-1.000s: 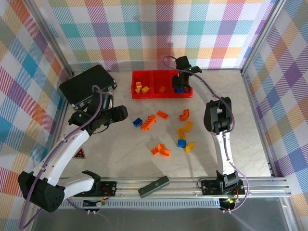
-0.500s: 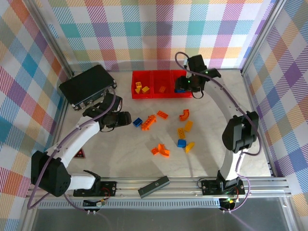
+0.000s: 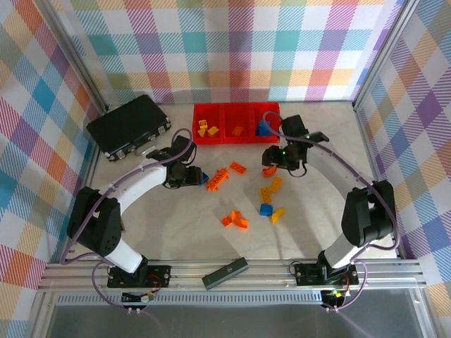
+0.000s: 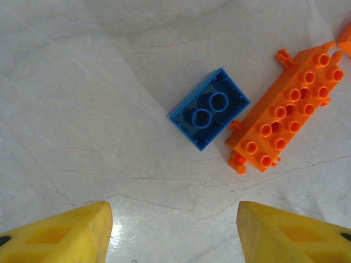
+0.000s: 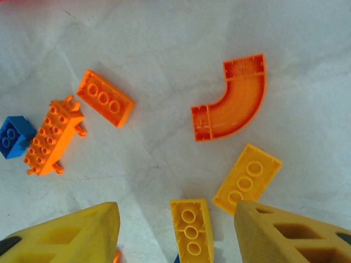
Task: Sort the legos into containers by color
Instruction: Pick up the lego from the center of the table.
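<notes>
The three joined red containers (image 3: 220, 139) stand at the back; the left one holds yellow bricks, the middle an orange one, the right blue ones. Loose legos lie in front of them. My left gripper (image 3: 193, 176) hangs open just left of a blue brick (image 4: 208, 108) that touches an orange studded brick (image 4: 288, 112); nothing is between its yellow fingers (image 4: 60, 233). My right gripper (image 3: 273, 160) is open over a curved orange piece (image 5: 233, 101). Two yellow bricks (image 5: 191, 227) (image 5: 247, 178) lie on the table under it, apart from its fingers (image 5: 290, 233).
A black latched case (image 3: 129, 127) sits at the back left. A black bar (image 3: 225, 272) lies on the front rail. More orange (image 3: 236, 220), blue (image 3: 266, 209) and yellow (image 3: 277, 215) bricks lie mid-table. An orange flat brick (image 5: 105, 98) lies by the studded one.
My left gripper has swung right, up to the blue brick. My right gripper has left the right-hand container and come forward over the curved orange piece.
</notes>
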Robot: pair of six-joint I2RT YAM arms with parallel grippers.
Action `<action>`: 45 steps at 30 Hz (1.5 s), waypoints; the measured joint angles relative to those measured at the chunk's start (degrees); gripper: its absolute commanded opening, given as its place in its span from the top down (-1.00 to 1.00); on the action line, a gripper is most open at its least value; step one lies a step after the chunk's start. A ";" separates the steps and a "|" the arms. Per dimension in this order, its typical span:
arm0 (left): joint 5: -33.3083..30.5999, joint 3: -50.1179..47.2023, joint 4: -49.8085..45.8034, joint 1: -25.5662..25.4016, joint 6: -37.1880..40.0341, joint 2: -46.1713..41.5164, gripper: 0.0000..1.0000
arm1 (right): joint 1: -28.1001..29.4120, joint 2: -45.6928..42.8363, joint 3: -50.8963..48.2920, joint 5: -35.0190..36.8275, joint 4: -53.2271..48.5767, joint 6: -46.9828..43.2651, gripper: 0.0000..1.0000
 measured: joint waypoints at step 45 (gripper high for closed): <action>-4.39 20.11 0.61 -10.14 14.29 27.78 0.34 | -0.07 -7.04 -12.26 2.23 4.26 0.33 -0.18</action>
